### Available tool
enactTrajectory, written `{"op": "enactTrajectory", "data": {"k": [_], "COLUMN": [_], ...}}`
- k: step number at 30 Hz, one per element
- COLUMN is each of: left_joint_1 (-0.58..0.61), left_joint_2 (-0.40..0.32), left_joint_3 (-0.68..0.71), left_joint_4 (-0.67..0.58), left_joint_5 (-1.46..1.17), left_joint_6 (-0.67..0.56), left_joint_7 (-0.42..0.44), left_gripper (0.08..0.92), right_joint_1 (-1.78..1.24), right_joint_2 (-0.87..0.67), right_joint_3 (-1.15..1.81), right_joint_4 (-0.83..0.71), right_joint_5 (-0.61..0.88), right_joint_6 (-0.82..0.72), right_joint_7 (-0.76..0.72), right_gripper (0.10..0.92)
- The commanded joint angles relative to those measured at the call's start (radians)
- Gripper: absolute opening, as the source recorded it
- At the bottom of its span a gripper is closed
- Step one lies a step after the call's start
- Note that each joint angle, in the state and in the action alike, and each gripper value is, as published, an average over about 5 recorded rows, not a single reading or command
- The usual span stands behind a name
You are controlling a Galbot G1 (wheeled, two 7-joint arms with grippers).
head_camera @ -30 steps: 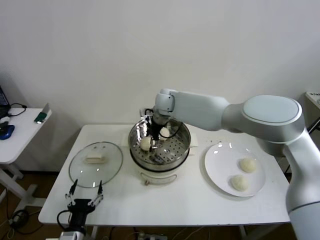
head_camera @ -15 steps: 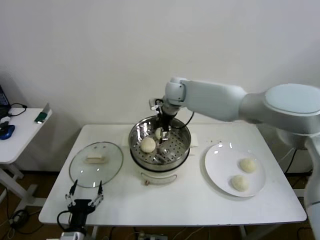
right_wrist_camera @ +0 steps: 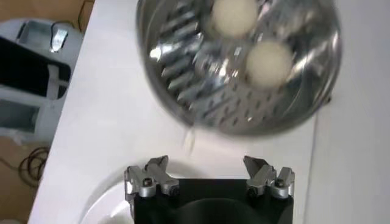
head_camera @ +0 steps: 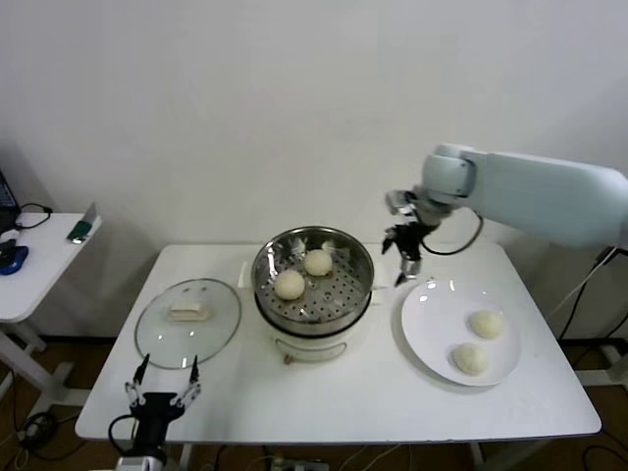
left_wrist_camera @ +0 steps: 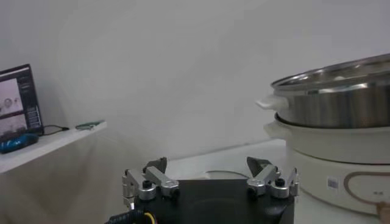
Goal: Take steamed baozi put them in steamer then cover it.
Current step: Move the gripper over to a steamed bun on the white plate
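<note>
Mid-frame on the desk (head_camera: 373,392) stands the steamer (head_camera: 314,285) with two baozi (head_camera: 289,284) inside; the cover (head_camera: 187,321) lies lower left, the plate (head_camera: 432,324) with two more at right.

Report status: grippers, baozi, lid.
Right gripper open, empty, between steamer and plate. Left gripper open, parked at table's front edge. Two baozi in steamer, two on plate. Cover off, on table. Nothing blocking.

A white table (head_camera: 343,392) fills the middle of the room against a plain white wall (head_camera: 294,98). On it, at about three o'clock, lies a flat white plate (head_camera: 432,324). Off at nine o'clock stands a smaller white side table (head_camera: 39,265) carrying a blue object (head_camera: 10,257) and a black cable (head_camera: 34,213).
</note>
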Motion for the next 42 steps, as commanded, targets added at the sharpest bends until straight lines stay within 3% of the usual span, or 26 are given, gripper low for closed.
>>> {"op": "enactTrajectory", "data": {"k": [1,13,42], "left_joint_1": [0.012,0.012,0.017], "left_joint_2": [0.001,-0.008,-0.020], "left_joint_3": [-0.007,-0.011,-0.015], "left_joint_4": [-0.003,0.006,0.024], "left_joint_5": [-0.001,0.012,0.024], "left_joint_6": [0.000,0.006,-0.001], "left_joint_7": [-0.002,-0.004,-0.006], "left_gripper": [0.823,0.823,0.823], "right_joint_1": [-0.144,-0.430,-0.510], "right_joint_2": [-0.287,-0.299,-0.157], "right_joint_3": [0.013,0.190,0.272], "right_joint_4": [0.091,-0.010,-0.111], "right_joint_5": [-0.253,-0.406,-0.415], "right_joint_6": [0.029,0.059,0.063], "right_joint_7": [-0.020,-0.022,-0.021], "right_gripper": [0.823,0.823,0.822]}}
